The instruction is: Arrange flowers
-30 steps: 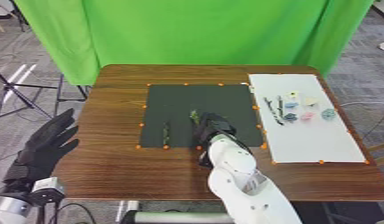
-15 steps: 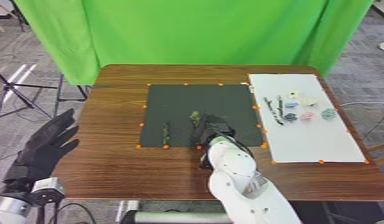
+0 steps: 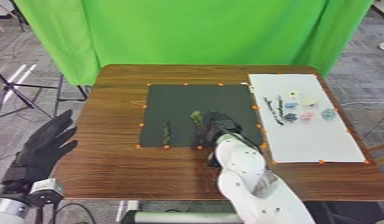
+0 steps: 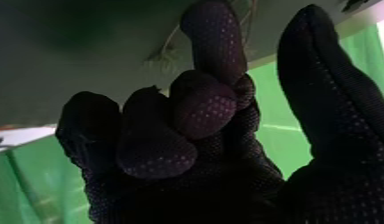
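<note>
On the dark mat [image 3: 180, 100], a green sprig with a yellowish top [image 3: 196, 117] lies lengthwise, with a darker green stem [image 3: 167, 134] apart on its left. My right hand [image 3: 224, 123] is just right of the sprig, over the mat's right part. In the right wrist view, the right hand [image 4: 203, 107] has bent, relaxed fingers and a straight thumb standing well apart, nothing gripped between them; thin strands [image 4: 167, 50] show behind a finger. My left hand [image 3: 48, 145] is open off the table's left side.
A white sheet [image 3: 326, 142] at the right carries dark twigs [image 3: 274, 111], a pink flower [image 3: 307, 116], a blue-green flower [image 3: 328, 114] and several other small blooms. Orange markers edge both areas. A green curtain [image 3: 206, 35] hangs behind the brown table [image 3: 108, 170].
My right hand and forearm have shifted a little to the right, away from the sprig, uncovering more of its lower part. The left hand has hardly moved.
</note>
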Available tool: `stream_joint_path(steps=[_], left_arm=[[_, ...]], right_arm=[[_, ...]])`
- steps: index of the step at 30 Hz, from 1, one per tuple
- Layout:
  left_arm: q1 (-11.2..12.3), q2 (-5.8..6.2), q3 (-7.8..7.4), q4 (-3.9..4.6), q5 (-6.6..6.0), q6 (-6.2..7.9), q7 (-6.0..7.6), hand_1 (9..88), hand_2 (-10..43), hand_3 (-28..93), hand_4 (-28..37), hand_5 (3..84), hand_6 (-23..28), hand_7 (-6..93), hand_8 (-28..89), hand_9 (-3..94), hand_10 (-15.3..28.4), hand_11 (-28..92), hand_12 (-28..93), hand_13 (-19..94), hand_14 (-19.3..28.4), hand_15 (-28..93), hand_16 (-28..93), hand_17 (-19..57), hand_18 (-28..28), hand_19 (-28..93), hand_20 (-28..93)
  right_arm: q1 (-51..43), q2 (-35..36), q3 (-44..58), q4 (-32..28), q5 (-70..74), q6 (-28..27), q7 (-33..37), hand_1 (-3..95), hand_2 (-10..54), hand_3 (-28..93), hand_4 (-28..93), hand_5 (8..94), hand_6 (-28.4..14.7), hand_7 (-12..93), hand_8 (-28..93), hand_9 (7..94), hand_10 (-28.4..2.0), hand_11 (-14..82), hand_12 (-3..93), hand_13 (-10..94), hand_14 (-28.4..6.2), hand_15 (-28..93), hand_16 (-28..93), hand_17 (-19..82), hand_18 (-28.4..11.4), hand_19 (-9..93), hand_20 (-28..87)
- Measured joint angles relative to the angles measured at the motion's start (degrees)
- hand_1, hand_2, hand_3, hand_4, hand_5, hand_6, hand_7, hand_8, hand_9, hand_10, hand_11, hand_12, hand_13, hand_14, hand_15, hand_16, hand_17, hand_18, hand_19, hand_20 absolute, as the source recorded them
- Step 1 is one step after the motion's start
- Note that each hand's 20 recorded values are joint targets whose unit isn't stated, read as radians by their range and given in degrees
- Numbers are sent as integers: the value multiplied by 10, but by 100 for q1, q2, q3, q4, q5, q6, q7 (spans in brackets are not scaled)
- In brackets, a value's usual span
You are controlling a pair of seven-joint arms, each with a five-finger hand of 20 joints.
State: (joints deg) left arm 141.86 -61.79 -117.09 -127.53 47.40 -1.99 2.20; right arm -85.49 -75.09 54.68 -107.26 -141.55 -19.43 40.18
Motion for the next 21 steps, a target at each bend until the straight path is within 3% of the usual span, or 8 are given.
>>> stream_joint_path(steps=[11,21], left_arm=[[8,-7,-16,0,1,-8,-1,242,-63,690,-267,206,1,177,-93,151,76,74,230,108,103,107,104,-119,165,313,106],[48,-44,-82,-4,1,-9,24,242,-64,691,-268,207,1,177,-93,151,76,75,230,108,103,107,103,-119,165,316,108]], right_arm=[[-42,307,88,-418,290,-30,41,243,-94,767,-251,684,-24,485,-131,765,-118,586,471,725,-98,797,382,398,-222,932,642],[-162,1622,930,-561,528,1197,363,237,-95,719,-283,605,-38,397,-124,695,-129,416,335,656,-97,708,317,332,-216,930,551]])
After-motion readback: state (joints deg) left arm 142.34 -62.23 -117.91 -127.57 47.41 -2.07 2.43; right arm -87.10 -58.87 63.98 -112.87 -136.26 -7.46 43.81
